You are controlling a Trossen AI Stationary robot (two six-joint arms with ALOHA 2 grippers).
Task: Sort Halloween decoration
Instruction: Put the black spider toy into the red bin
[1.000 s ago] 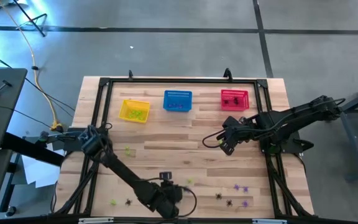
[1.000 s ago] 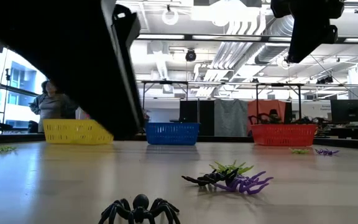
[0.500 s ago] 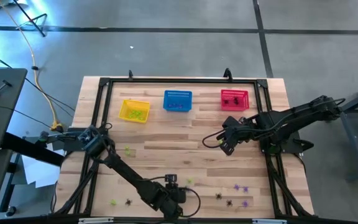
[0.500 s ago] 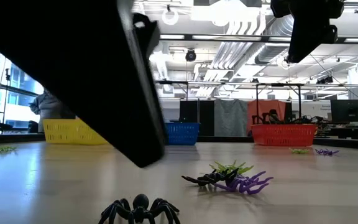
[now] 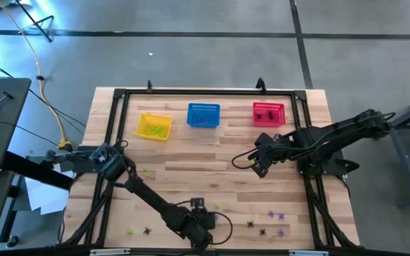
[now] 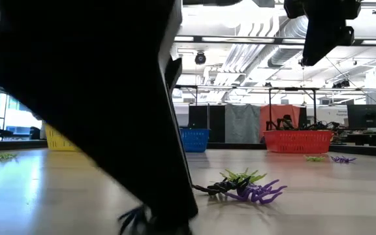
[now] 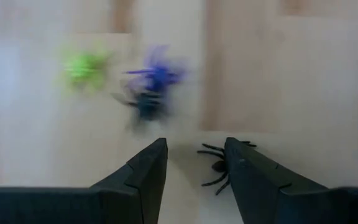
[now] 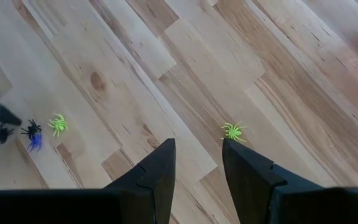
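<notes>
Left gripper (image 7: 194, 167) lowered at near table edge, fingers parted, nothing held. Black spider (image 7: 219, 167) seen lying on wood between fingertips, offset toward 1 finger (image 7: 253, 177), partly hidden by it; small sideways shift judged needed before closing. Green, purple, black cluster (image 7: 148, 87) lies farther ahead. Right gripper (image 8: 197, 165) parked mid-table, fingers apart, empty, well away; left arm clearly nearer. Red basket (image 5: 268, 114) at far edge already holds black pieces.

My left arm (image 5: 144, 198) is a chain of dark, matte black links, thick at the joints, with a thin black cable looping beside the wrist. My right arm (image 5: 333, 135) is the same black build, a cable curling under its forearm. My fingers (image 7: 143, 174) are flat, black, wedge-shaped plastic blades with bevelled edges.
</notes>
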